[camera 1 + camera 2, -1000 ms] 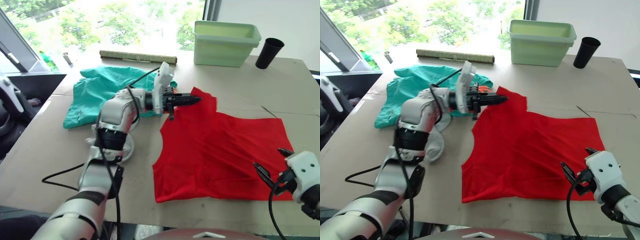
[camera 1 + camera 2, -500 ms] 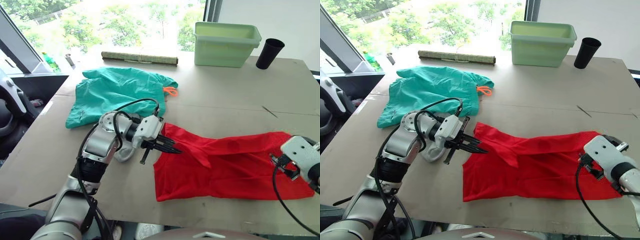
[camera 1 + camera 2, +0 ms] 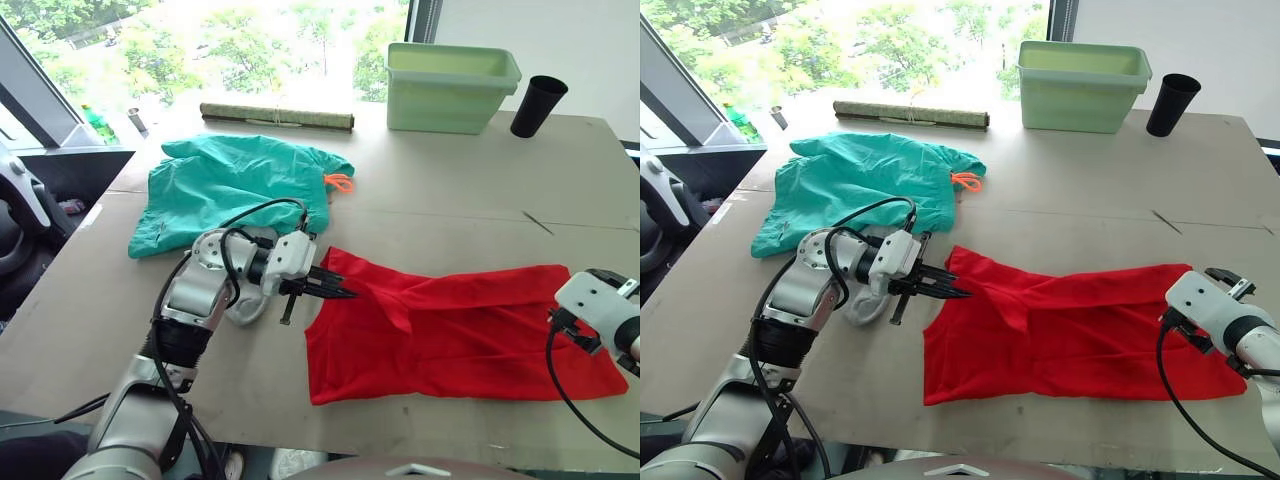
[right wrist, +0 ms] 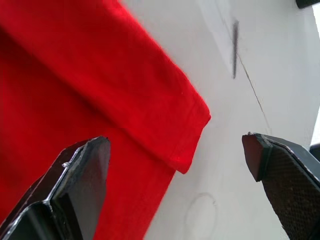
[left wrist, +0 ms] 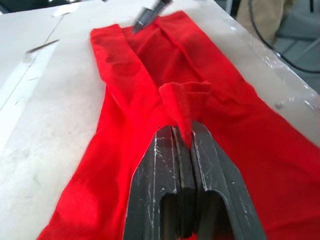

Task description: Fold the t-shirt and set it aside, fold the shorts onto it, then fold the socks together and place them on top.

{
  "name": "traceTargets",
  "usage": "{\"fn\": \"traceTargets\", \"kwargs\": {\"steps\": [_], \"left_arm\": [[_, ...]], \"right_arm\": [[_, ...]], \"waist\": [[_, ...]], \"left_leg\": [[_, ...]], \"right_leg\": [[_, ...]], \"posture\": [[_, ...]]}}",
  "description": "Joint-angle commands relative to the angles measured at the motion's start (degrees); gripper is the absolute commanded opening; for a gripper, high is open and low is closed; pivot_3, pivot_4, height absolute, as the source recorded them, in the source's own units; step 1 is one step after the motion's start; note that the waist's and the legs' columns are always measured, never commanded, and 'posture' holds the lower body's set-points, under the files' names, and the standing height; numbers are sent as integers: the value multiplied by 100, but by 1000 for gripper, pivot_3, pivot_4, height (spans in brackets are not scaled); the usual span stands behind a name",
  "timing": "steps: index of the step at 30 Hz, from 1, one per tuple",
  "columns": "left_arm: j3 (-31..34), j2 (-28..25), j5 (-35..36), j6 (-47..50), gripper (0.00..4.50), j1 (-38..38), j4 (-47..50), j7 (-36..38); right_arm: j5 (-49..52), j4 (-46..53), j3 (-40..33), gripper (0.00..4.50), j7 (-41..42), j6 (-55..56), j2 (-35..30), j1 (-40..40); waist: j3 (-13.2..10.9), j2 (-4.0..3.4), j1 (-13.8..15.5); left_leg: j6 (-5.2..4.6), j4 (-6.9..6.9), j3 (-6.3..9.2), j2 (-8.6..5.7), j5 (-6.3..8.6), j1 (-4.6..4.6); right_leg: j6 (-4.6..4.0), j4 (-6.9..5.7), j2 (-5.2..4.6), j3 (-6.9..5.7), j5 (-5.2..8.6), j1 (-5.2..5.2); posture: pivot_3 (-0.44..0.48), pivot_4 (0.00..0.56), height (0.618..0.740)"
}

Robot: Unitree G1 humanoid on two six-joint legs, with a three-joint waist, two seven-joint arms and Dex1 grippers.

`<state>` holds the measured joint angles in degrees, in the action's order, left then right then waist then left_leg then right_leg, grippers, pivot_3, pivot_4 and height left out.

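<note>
- My left gripper (image 5: 183, 137), fingers pressed together on a raised pinch of the t-shirt (image 5: 150, 85).
- Shirt lies folded lengthwise on the pale table (image 5: 45, 100).
- Other gripper's dark tip (image 5: 147, 14) at the shirt's far end.

The left arm (image 3: 215, 290) covers most of a grey sock (image 3: 243, 308) at the shirt's (image 3: 450, 330) nine o'clock. The right gripper (image 3: 600, 300) is cut by the picture's three o'clock edge. The shirt's collar label is folded under.
</note>
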<state>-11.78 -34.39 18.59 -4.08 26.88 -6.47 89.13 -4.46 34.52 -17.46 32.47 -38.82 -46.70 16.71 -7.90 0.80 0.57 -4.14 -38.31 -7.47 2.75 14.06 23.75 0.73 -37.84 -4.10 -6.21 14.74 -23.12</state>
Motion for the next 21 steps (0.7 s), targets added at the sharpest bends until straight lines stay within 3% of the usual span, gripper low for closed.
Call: {"fn": "traceTargets", "kwargs": {"steps": [1,3,6,9,12,16,19,21], "left_arm": [[7,-52,-348,-1138,36,-141,-338,38],[15,-22,-413,-1370,36,-173,-496,-18],[25,38,-292,-1177,36,-227,-515,-87],[216,-95,434,625,36,-238,76,-367],[517,-313,1118,2258,36,161,73,-571],[727,-340,1542,3430,36,618,97,-875],[779,-315,1771,3935,36,826,142,-851],[551,-431,1378,3260,718,658,239,-484]], "right_arm": [[624,443,-196,4500,63,-868,293,-870],[607,333,167,4500,-15,-1064,335,-1311],[46,-584,958,4500,-355,-729,270,-1746],[-431,-1039,1434,4500,-451,-569,-101,-1850],[-465,-904,1377,4500,-374,-677,-240,-1665],[-372,-469,929,4500,-444,-977,-112,-1499],[-333,-162,681,4500,-419,-1233,-54,-1391],[-354,-123,681,4500,-420,-1247,-38,-1304]], "waist": [[-1,-1,-12],[-2,-4,-23],[0,2,12],[-4,-3,38],[-5,-2,27],[-7,1,17],[-7,0,2],[-6,1,-4]], "left_leg": [[-8,0,0,0,5,-1],[-21,-1,-1,5,13,-1],[-23,-1,4,5,14,1],[-24,0,4,-8,13,12],[-6,-2,1,-10,3,15],[-2,-1,1,-6,0,8],[0,-1,-1,-6,0,5],[0,-1,-2,-6,0,3]], "right_leg": [[-4,-1,0,-1,-2,0],[-22,-2,0,-2,-12,-1],[-29,-1,-2,-9,-11,-1],[-28,3,-15,-13,-12,-4],[-21,3,-16,-10,-10,-4],[11,0,-4,-5,7,-3],[13,-3,-3,-1,7,-2],[13,-3,-3,1,6,-1]], "posture": [[0,150,740],[0,150,740],[0,150,740],[0,150,740],[0,150,740],[0,150,740],[0,150,740],[0,150,740]]}}
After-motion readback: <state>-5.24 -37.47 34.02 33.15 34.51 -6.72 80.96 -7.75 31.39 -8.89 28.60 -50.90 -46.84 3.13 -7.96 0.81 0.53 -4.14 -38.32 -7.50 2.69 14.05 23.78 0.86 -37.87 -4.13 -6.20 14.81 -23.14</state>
